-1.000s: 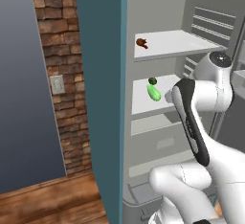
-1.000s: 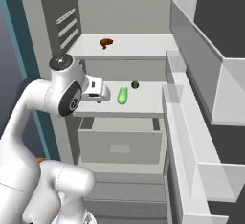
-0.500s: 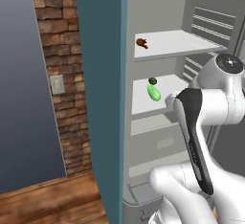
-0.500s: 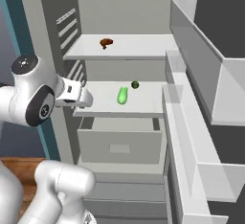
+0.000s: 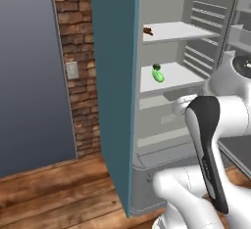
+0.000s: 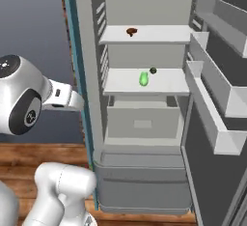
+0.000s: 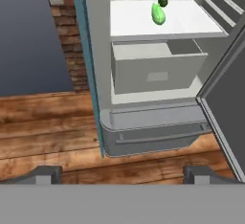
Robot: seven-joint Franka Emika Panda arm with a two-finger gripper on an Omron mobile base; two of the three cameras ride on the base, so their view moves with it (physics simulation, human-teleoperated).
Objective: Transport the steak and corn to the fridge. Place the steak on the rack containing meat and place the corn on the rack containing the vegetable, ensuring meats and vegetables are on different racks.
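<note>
My fridge (image 6: 144,181) shell: smooth matt grey. Shelves inside look white matt plastic. Corn (image 7: 158,14) glossy green. Floor (image 7: 48,127) is grainy wood planks, wall (image 5: 78,37) rough brick.

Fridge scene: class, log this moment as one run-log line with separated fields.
corn: lower shelf beside vegetable | meat: upper shelf | fridge: door open | gripper: open, empty

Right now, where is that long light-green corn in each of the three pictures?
Left base view: the corn lies on the fridge's lower white shelf, right of centre, upper half.
Right base view: the corn lies on that same shelf, just right of centre, upper half.
Hand view: the corn lies near the top, right of centre.
Shared landmark: the small dark green vegetable close beside it.
</note>
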